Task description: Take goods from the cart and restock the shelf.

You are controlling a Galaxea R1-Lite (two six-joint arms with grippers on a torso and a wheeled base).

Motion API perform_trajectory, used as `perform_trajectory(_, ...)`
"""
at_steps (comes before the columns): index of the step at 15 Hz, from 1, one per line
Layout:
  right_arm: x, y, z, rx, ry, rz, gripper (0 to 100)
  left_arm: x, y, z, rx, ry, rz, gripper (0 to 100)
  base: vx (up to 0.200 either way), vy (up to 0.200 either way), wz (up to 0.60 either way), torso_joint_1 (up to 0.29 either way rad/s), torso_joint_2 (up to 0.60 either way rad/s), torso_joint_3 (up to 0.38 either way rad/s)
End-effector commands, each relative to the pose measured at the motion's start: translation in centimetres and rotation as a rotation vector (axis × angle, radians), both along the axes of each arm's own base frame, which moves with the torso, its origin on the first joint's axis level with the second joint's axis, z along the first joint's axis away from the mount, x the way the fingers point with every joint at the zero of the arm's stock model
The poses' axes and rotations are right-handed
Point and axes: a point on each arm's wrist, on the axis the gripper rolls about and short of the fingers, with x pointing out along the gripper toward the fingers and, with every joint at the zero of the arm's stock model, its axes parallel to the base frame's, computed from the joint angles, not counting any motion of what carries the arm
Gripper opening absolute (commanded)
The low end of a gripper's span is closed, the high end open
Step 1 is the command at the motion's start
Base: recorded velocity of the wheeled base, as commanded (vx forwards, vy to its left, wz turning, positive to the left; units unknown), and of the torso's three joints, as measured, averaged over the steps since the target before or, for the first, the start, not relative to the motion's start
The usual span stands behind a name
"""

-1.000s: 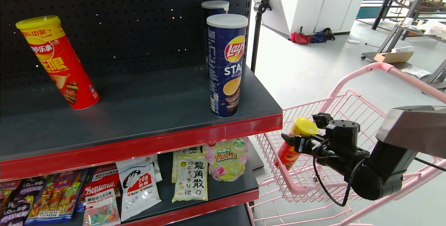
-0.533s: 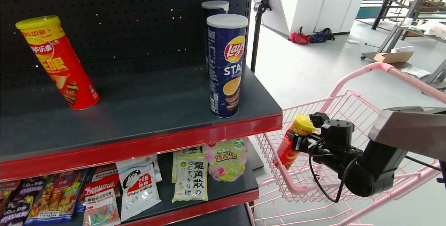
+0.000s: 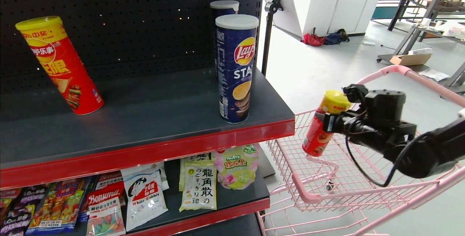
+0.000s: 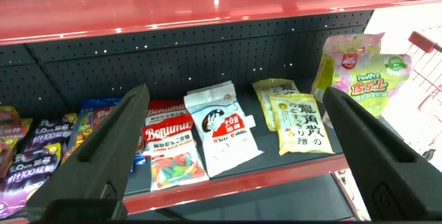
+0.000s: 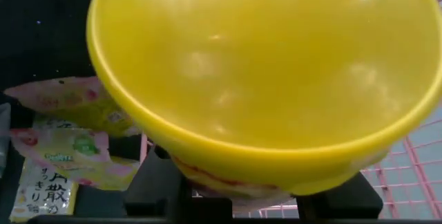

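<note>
The red chip can (image 3: 318, 136) with its yellow lid (image 5: 262, 65) hangs tilted over the pink cart (image 3: 396, 69), at about 4 o'clock from the front blue can (image 3: 236, 68) in the head view. The right gripper (image 3: 328, 120) is clamped round its upper part. On the shelf (image 3: 145, 116), a second red can (image 3: 60, 65) sits at 9 o'clock from the blue one. The left gripper (image 4: 235, 92) is spread wide, holding nothing, facing snack bags (image 4: 221, 131).

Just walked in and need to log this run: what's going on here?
The right gripper holds a red chip can with a yellow lid, tilted, above the pink wire cart, beside the dark shelf with a red edge. The left gripper is open, facing the lower shelf's snack bags. Two tall blue cans stand on the upper shelf.
</note>
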Motion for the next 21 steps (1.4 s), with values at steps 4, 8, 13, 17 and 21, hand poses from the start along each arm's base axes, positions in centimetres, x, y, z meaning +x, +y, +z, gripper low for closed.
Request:
perform_trajectory(4,-21.3,-4.1,15.3,-0.088,-0.076,-0.005,0,0.0,0.0,0.0,0.000,0.002,-0.001,100,0.000,0.000,0.00,0.000,0.00,0.000)
perform_trajectory(8,-29.3,-5.8,11.6,-0.146,-0.067,-0.113,0,0.0,0.0,0.0,0.000,0.002,-0.001,100,0.000,0.000,0.00,0.000,0.00,0.000)
perform_trajectory(13,-32.4,-6.0,9.3,-0.170,-0.064,-0.128,0,0.0,0.0,0.0,0.000,0.002,-0.001,100,0.000,0.000,0.00,0.000,0.00,0.000)
perform_trajectory(17,-33.1,-6.0,9.0,-0.179,-0.070,-0.121,0,0.0,0.0,0.0,0.000,0.002,-0.001,100,0.000,0.000,0.00,0.101,-0.28,-0.176)
perform_trajectory(21,-33.1,-6.0,8.6,-0.186,-0.056,-0.115,0,0.0,0.0,0.0,0.000,0.002,-0.001,100,0.000,0.000,0.00,0.218,-0.56,-0.343)
